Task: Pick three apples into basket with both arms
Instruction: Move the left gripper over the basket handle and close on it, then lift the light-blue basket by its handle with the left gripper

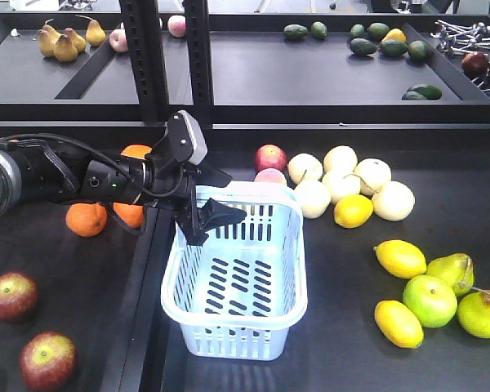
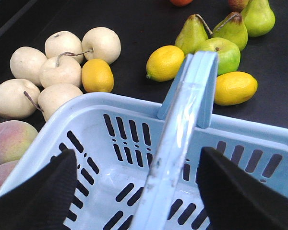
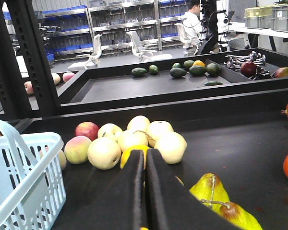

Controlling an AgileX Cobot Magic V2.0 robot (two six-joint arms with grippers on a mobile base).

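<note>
The pale blue basket [image 1: 298, 245] stands empty mid-table. Two dark red apples [image 1: 12, 295] [image 1: 47, 360] lie on the tray at the lower left, well apart from both grippers. My left gripper [image 1: 220, 224] hangs open over the basket's [image 2: 134, 106] left rim. In the left wrist view the raised handle [image 2: 182, 110] rises between the spread fingers [image 2: 43, 191] of my left gripper [image 2: 137, 158], and nothing is held. My right gripper [image 3: 145, 153] is shut and empty, low over the table right of the basket [image 3: 38, 143]. It does not show in the front view.
Oranges [image 1: 86, 219] lie under the left arm. Pale pears [image 1: 343, 180], lemons [image 1: 400, 258] and green fruit [image 1: 429, 300] fill the right side, and pinkish apples [image 1: 269, 157] sit behind the basket. A black post [image 1: 155, 57] stands at the back. A raised divider [image 1: 139, 310] separates the trays.
</note>
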